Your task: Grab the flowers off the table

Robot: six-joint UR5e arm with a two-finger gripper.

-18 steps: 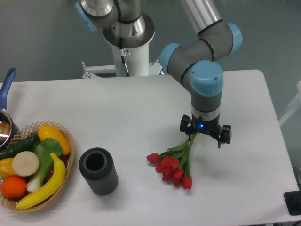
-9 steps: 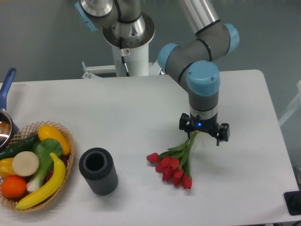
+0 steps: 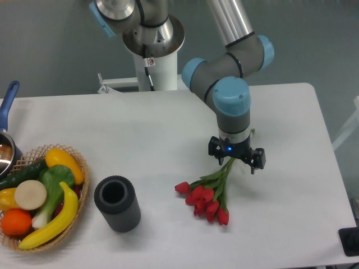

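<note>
Gripper (image 3: pixel 236 162) | directly over flowers' (image 3: pixel 206 196) stem ends | grip on stems: cannot tell

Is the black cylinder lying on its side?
No, the black cylinder stands upright on the table, its open top facing up, left of the flowers.

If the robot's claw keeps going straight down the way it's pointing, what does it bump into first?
Probably the green stems of the flowers. The gripper points down right over them, with the table just below. One camera view makes depth hard to judge, so it might slip beside them.
</note>
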